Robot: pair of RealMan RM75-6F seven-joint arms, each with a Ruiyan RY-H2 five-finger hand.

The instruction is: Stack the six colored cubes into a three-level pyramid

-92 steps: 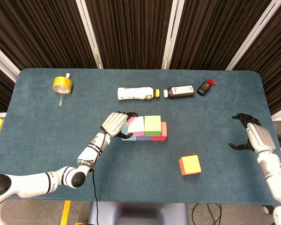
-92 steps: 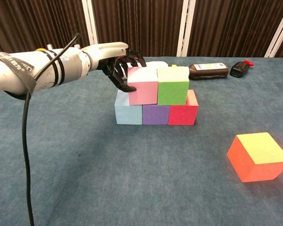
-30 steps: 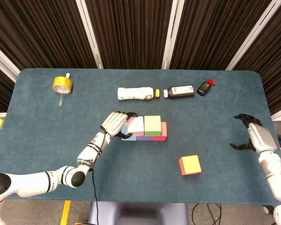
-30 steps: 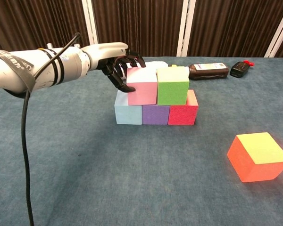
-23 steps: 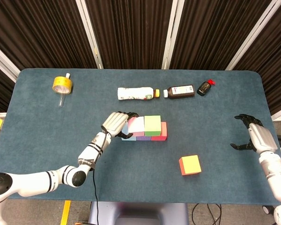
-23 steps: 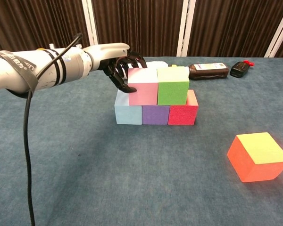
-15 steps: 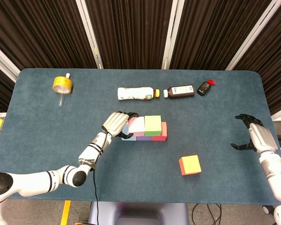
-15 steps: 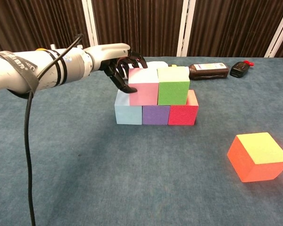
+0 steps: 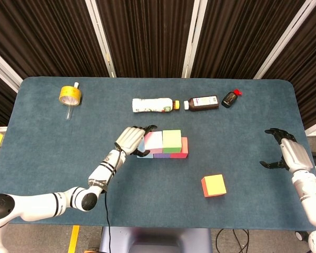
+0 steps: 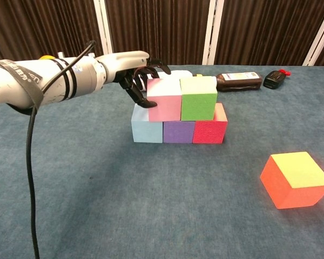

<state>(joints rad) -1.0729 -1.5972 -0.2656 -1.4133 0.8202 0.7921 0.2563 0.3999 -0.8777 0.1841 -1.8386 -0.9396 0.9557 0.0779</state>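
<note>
Blue carpeted table (image 9: 42,158) in front of dark curtains is carrying a tape roll (image 9: 70,94), a white bottle (image 9: 154,105), a brown bottle (image 9: 203,102) and a small black bottle (image 9: 230,98) lying along the far side, none blocking the stack. Light blue (image 10: 146,129), purple (image 10: 178,131) and red (image 10: 209,130) cubes are sitting in a left-right row mid-table with pink (image 10: 163,100) and green (image 10: 198,97) cubes on top; the orange cube (image 10: 295,179) is lying apart, near right. Left hand (image 10: 136,76) is sitting fingers spread at the pink cube's left side, contact unclear; right hand (image 9: 288,153) is hanging empty, fingers apart, at the right edge.

Head view: high, looks steeply down, far off, whole table (image 9: 52,132) in frame. Chest view: low, faces forward across table, close. Shared: block stack (image 9: 163,144) (image 10: 177,116) beside left hand's fingers (image 9: 142,130) (image 10: 146,70), bottles (image 9: 176,104) (image 10: 238,80) beyond fingers.
</note>
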